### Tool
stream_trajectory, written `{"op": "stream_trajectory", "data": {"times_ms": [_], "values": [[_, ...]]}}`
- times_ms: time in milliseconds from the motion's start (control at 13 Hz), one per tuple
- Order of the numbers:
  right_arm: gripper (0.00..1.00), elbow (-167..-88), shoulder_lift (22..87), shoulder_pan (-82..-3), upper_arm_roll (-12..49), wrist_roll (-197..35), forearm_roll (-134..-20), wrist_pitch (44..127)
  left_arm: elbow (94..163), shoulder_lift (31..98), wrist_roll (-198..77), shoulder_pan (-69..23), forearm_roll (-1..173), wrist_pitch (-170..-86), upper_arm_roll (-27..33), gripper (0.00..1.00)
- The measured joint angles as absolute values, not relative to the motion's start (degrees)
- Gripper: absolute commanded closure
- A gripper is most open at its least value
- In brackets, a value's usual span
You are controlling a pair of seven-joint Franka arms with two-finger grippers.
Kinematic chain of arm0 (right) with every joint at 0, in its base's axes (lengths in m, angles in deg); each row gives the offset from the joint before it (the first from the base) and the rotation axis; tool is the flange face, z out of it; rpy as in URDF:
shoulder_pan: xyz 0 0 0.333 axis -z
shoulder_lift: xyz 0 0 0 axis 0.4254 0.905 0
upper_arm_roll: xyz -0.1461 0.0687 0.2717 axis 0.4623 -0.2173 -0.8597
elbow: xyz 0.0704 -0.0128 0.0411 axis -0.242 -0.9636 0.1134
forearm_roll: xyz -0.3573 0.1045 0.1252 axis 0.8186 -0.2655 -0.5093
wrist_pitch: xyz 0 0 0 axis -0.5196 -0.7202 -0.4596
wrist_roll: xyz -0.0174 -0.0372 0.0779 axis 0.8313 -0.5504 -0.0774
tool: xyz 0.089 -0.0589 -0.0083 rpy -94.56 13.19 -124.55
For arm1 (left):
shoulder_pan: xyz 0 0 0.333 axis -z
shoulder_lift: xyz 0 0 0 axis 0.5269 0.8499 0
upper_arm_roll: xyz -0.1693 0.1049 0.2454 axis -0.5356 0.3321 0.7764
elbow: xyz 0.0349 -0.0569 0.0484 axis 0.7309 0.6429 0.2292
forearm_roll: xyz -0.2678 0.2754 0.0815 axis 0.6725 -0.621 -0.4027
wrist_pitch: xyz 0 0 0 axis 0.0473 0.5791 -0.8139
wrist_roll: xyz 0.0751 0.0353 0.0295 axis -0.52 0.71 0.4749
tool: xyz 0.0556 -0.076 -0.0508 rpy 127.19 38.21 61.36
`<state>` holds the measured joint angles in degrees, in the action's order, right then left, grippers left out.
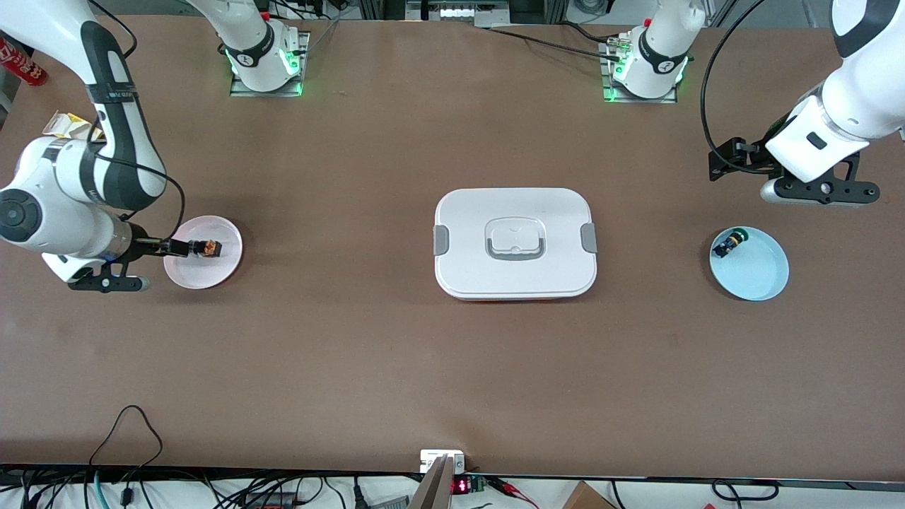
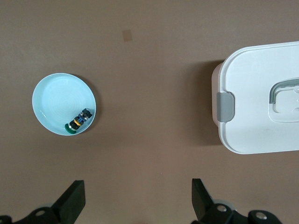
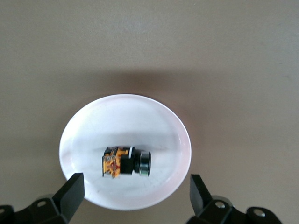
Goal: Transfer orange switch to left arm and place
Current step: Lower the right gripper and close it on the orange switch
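Observation:
The orange switch (image 1: 206, 247) lies on its side in a small pink plate (image 1: 205, 273) at the right arm's end of the table. In the right wrist view the switch (image 3: 125, 162) rests in the plate (image 3: 126, 116). My right gripper (image 1: 177, 247) (image 3: 135, 186) is open over the plate, its fingers either side of the switch and apart from it. The white box (image 1: 515, 242) (image 2: 261, 98) sits closed mid-table. My left gripper (image 1: 732, 159) (image 2: 138, 189) is open and empty, up over bare table near a blue plate.
The blue plate (image 1: 749, 263) (image 2: 64, 103) at the left arm's end holds a small black switch with a blue-green end (image 1: 730, 244) (image 2: 78, 122). A red can (image 1: 21, 63) and a paper packet (image 1: 67, 126) lie near the right arm.

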<state>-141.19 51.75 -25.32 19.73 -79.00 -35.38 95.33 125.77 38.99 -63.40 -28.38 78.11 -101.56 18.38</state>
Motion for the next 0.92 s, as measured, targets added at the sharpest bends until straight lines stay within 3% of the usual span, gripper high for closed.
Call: {"op": "stream_trajectory", "data": {"times_ms": [308, 923], "values": [[0.0, -148.0, 51.6, -25.2, 19.7, -78.5, -35.4, 102.3, 125.8, 39.0, -63.4, -28.4, 78.1, -101.6, 18.4, 0.0], [0.0, -150.9, 52.0, -25.2, 19.6, -77.9, -35.4, 106.7, 125.8, 39.0, -63.4, -28.4, 78.1, -101.6, 18.4, 0.0]]}}
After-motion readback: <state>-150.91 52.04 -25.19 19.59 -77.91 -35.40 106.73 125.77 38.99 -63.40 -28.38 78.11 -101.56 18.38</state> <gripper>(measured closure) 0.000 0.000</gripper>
